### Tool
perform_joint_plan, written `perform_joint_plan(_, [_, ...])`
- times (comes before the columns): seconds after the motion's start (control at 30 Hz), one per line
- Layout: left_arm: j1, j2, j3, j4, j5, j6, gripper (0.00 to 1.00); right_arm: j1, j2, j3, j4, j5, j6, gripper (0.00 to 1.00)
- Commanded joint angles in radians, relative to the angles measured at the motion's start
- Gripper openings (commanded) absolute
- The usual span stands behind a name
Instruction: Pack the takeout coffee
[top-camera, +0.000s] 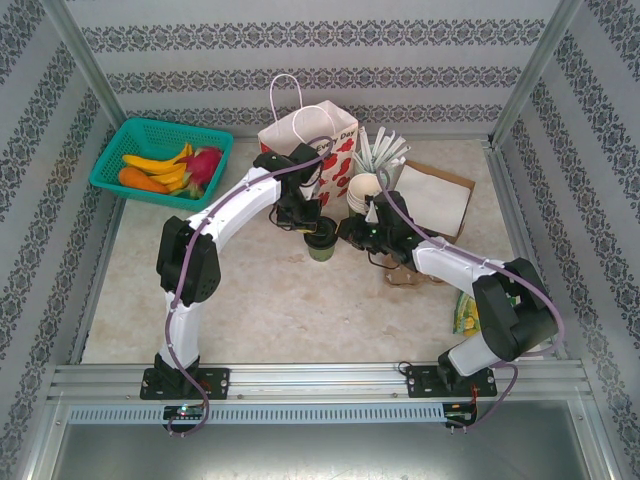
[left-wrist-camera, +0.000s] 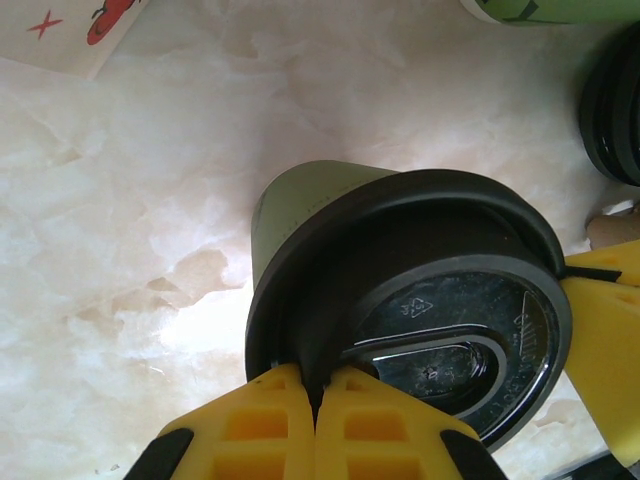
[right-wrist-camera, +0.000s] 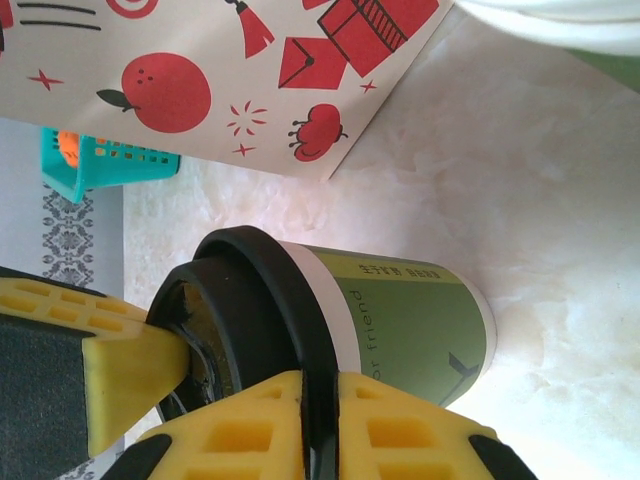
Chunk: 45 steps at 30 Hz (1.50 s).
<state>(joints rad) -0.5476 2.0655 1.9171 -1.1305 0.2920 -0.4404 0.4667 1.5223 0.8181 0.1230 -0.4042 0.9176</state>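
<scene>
Cup (top-camera: 321, 243) sits mid-counter (top-camera: 280, 310), just in front of bag (top-camera: 300, 135), with black lid (left-wrist-camera: 440, 270) on. Left gripper (left-wrist-camera: 318, 390) clenched on lid rim, fingers nearly meeting. Right gripper (right-wrist-camera: 320, 390) pinching lid rim from the opposite side. Cup stack (top-camera: 365, 190) nearby.

The near half of the table (top-camera: 280, 310) lies bare between the two arm bases, and the left strip near the basket (top-camera: 180, 126) is open too. At the centre the left gripper (top-camera: 305, 222) and right gripper (top-camera: 350, 235) crowd the cup (top-camera: 321, 240) from both sides. The paper bag (top-camera: 335, 140) stands just beyond it and blocks the far side. A stack of cups (top-camera: 362, 190) and a flat box (top-camera: 435, 195) fill the far right. A brown scrap (top-camera: 405, 277) and a green packet (top-camera: 466, 315) clutter the near right.
</scene>
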Motion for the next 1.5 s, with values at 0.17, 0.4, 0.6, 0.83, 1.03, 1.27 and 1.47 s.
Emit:
perform_joint_plan(0.17, [-0.006,0.029,-0.034,-0.060,0.020,0.041,0.00,0.085,0.017,-0.027,-0.128,0.023,0.050,0.15])
perform_joint_plan(0.4, [-0.006,0.093,-0.021,-0.052,0.025,0.052,0.00,0.079,0.097,-0.022,-0.159,0.132,-0.003,0.15])
perform_joint_plan(0.6, [0.007,0.137,-0.073,-0.029,0.038,0.044,0.00,0.078,0.194,-0.001,-0.336,0.254,-0.066,0.13])
perform_joint_plan(0.83, [0.023,0.155,-0.183,-0.009,0.051,0.038,0.00,0.087,0.229,-0.054,-0.431,0.316,-0.101,0.13])
perform_joint_plan(1.03, [0.025,0.148,-0.209,-0.029,0.030,0.042,0.00,0.094,0.185,-0.074,-0.456,0.313,-0.118,0.13])
perform_joint_plan(1.27, [0.023,0.089,-0.094,-0.052,0.044,0.040,0.00,0.107,0.074,0.009,-0.330,0.186,-0.128,0.22])
perform_joint_plan(1.47, [0.023,0.002,-0.037,-0.082,0.078,0.072,0.00,0.094,-0.089,0.077,-0.348,0.173,-0.165,0.30])
